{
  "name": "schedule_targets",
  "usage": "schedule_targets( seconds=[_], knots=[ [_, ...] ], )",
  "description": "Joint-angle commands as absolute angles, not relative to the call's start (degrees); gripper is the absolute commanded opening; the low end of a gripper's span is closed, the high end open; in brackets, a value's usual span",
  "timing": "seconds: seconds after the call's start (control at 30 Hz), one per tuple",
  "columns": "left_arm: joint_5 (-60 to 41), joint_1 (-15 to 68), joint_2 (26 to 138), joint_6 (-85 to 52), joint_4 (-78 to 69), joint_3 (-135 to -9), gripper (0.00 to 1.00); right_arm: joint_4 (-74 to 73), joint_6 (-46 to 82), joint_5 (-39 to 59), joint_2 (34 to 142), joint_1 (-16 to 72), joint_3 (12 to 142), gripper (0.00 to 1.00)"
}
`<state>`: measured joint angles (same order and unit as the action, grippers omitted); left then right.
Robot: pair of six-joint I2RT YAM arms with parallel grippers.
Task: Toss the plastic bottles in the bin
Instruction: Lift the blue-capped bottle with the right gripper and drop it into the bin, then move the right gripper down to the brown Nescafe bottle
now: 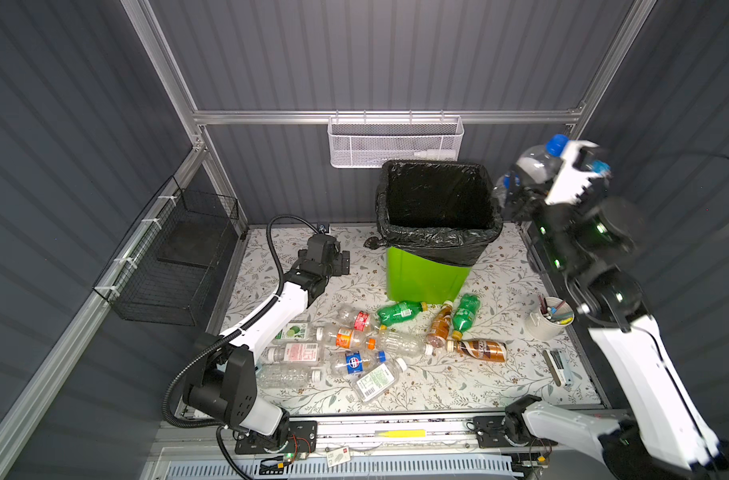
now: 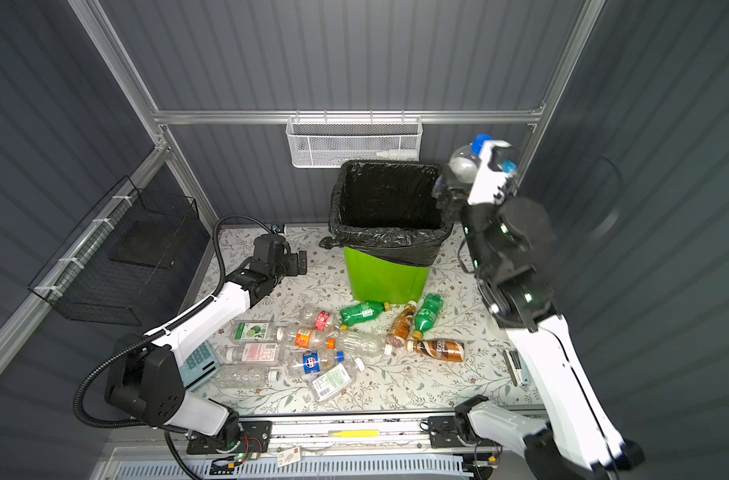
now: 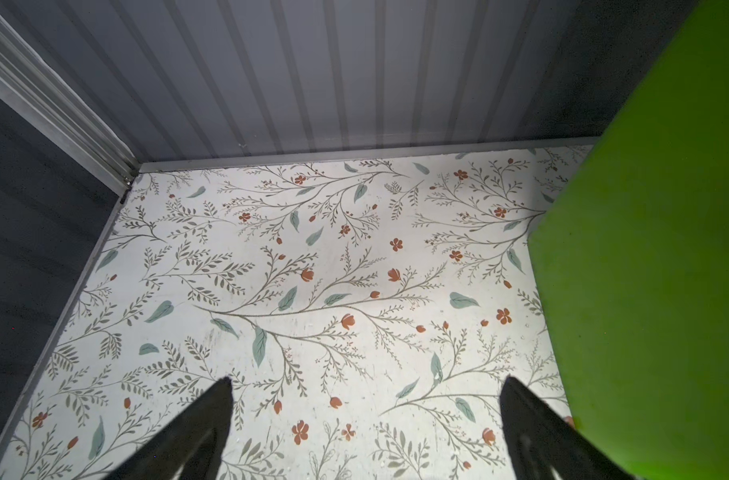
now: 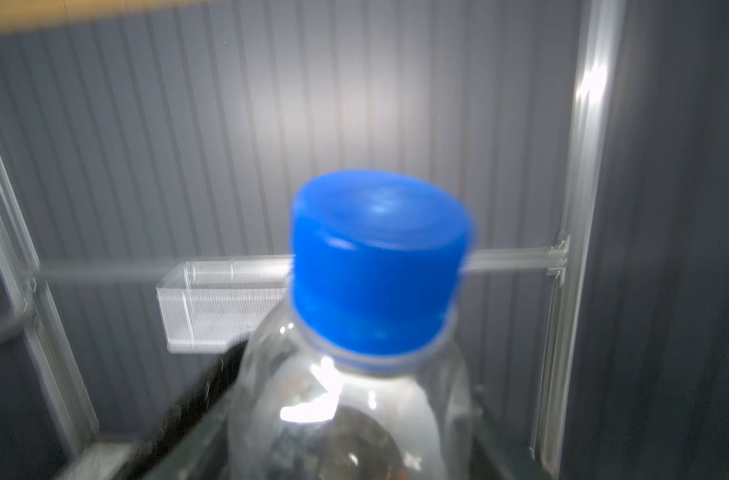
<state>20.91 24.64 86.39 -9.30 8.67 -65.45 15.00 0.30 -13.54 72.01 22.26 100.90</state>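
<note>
Right of the bin (image 1: 427,274), the right gripper (image 4: 354,395) is clasping a blue-capped bottle (image 1: 535,162) aloft, seemingly for tossing in; the left gripper (image 3: 366,384) is waiting open-jawed, out of the way.

Thirteen plastic bottles (image 1: 400,311) — twelve lying, one aloft — one bin (image 1: 427,276), two baskets (image 1: 396,145), one cup (image 1: 546,327).

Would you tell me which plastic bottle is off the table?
The clear blue-capped bottle, up at the right gripper; all the others lie on the table.

Right arm (image 1: 633,374) high, left jaws wide
</note>
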Motion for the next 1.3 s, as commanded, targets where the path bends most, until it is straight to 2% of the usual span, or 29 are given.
schedule_targets(
  seconds=[0.0,0.03,0.17,0.27,0.43,0.7,1.0,1.27],
  knots=[
    [20.47,24.35,85.28,-9.51,10.12,-64.15,1.0,39.81,6.12,-0.06,85.33,21.03,114.8,0.89],
    [20.76,24.35,85.1,-9.37,10.37,-64.0,1.0,40.15,6.21,-2.03,85.83,21.01,115.56,0.98],
    [21.0,24.35,84.12,-9.38,10.51,-62.78,1.0,19.02,6.96,-8.77,73.95,20.78,98.36,0.99],
    [18.5,24.35,83.21,-9.1,9.58,-61.91,1.0,15.43,7.54,-11.13,68.47,20.3,93.11,0.99],
    [14.89,24.41,82.4,-7.1,7.88,-60.25,1.0,19.81,9.97,-15.72,62.37,19.76,86.65,0.99],
    [13.69,24.57,82.63,-6.41,8.39,-59.13,1.0,29.91,34.3,-21.01,50.01,17.14,63.72,0.99],
    [13.47,24.6,84.15,-7.12,7.53,-59.04,1.0,42.97,64.84,-11.91,36.89,17.3,38.07,0.99],
    [13.89,24.61,84.7,-7.03,7.78,-59.26,1.0,45.45,73.47,-8.87,31.43,17.38,28.11,0.99]
  ],
)
